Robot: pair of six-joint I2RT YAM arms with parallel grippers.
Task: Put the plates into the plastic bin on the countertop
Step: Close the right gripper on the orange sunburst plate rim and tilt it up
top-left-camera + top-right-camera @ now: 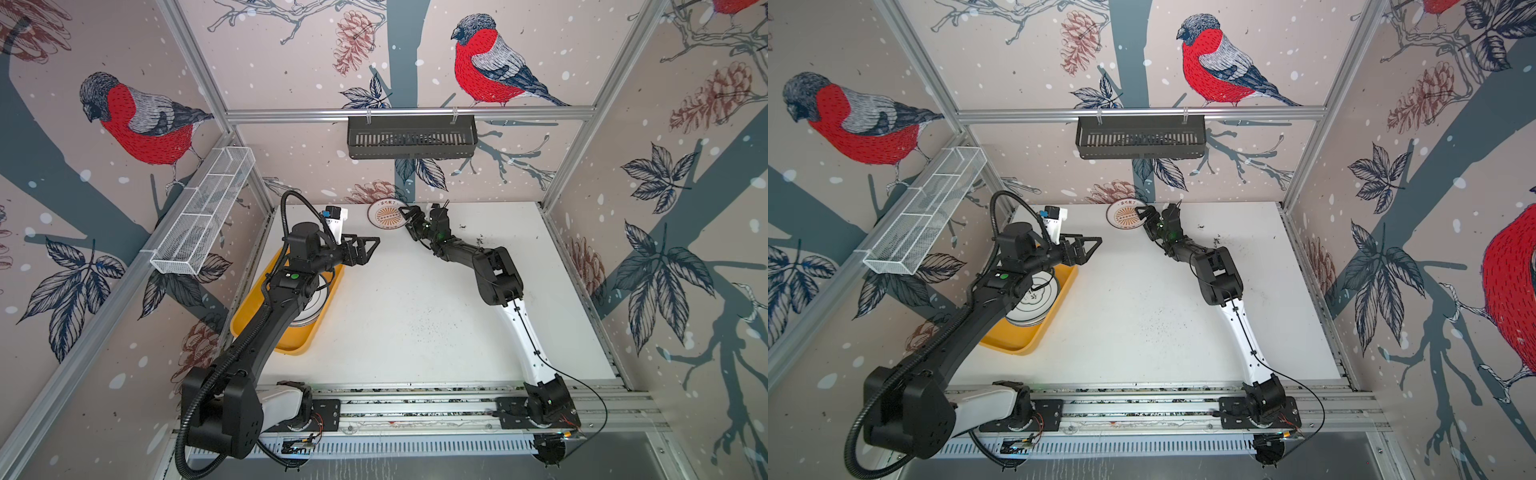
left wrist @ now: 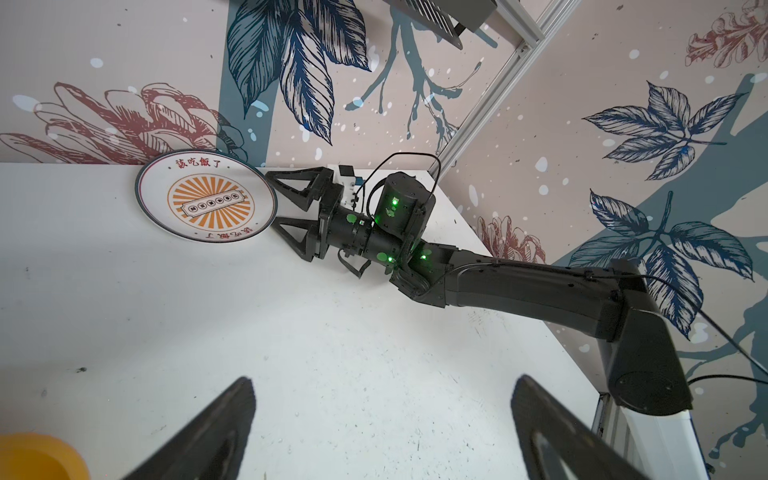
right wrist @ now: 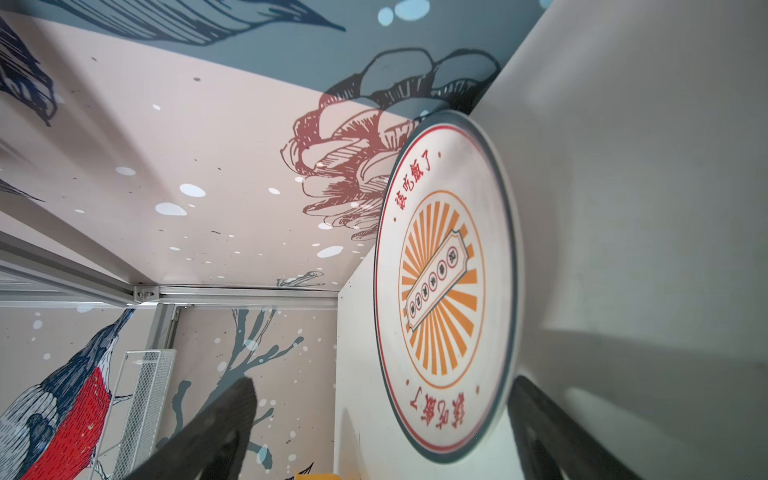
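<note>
While a stack of white plates (image 1: 1038,305) already sits in the yellow-orange plastic bin (image 1: 291,347) at the near left of the counter (image 1: 415,316), the left arm hangs over that bin. It hides part of the stack, so the plates there cannot be counted. The top one carries a dark emblem too small to read. The left claw (image 1: 373,246) pokes out past the bin's far end, jaws spread wide and holding nothing, apparently kept clear of the work.

Farther out, across the bare, speckled middle of the counter, the right arm reaches to the back edge. The only plate (image 2: 205,195) seen outside the bin sits tilted there, leaning on the wallpapered wall and well apart from the bin. The right claw (image 2: 271,199) is at its rim, jaws wide apart with the edge between their tips, not closed on it. It seems lined up to pinch the thin lip, the one purchase a plate offers.

Red characters reading 該吃飯了 appear twice on the rim around an orange sunburst; the small characters on the centre banner are illegible. Beyond, a black slatted basket (image 1: 411,137) hangs on the back wall.
</note>
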